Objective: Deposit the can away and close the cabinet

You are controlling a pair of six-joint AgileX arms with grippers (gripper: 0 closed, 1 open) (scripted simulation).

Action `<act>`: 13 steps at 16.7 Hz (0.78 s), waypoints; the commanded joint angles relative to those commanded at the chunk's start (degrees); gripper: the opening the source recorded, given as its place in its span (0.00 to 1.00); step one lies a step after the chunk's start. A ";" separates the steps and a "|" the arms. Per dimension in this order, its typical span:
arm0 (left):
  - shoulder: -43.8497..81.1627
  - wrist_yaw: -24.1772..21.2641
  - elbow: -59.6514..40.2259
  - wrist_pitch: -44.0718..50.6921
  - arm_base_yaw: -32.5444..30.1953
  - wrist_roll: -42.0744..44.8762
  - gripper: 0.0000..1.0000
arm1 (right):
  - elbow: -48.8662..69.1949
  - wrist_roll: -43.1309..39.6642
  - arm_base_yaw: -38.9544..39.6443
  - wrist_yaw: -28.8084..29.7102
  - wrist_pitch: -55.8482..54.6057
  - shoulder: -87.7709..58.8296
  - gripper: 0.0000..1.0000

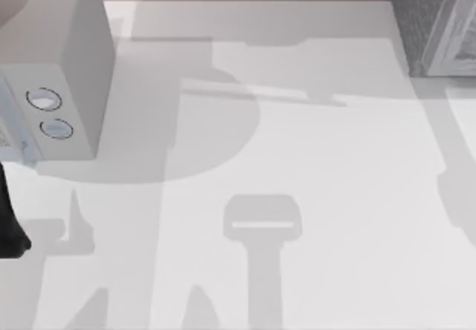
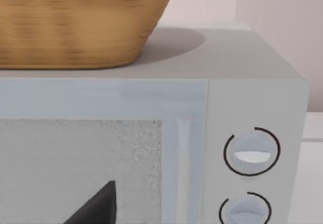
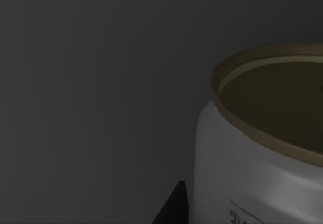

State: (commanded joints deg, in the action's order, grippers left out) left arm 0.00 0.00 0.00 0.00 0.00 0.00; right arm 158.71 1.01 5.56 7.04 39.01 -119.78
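Inside the dim cabinet point(image 1: 435, 25), my right claw's camera is close beside the can point(image 3: 252, 158); its grip I cannot tell. Stowing underway; next, withdraw and shut the door. Left arm idles by the microwave point(image 2: 212, 98).

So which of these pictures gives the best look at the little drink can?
The right wrist view: the can sits close up there, its white side and round gold top plain to see against dim, dark grey surroundings. The top view has the cabinet at the table's far right corner, and the left wrist view faces the pale box with dials.
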 joint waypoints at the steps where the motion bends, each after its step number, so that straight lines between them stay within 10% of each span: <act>1: 0.00 0.00 0.00 0.00 0.00 0.00 1.00 | 0.00 0.00 0.00 0.00 0.00 0.00 0.60; 6: 0.00 0.00 0.00 0.00 0.00 0.00 1.00 | 0.00 0.00 0.00 0.00 0.00 0.00 0.98; 13: 0.00 0.00 0.00 0.00 0.00 0.00 1.00 | 0.00 0.00 0.00 0.00 0.00 0.00 1.00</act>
State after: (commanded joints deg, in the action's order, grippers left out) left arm 0.00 0.00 0.00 0.00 0.00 0.00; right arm 158.71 1.01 5.56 7.04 39.01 -119.78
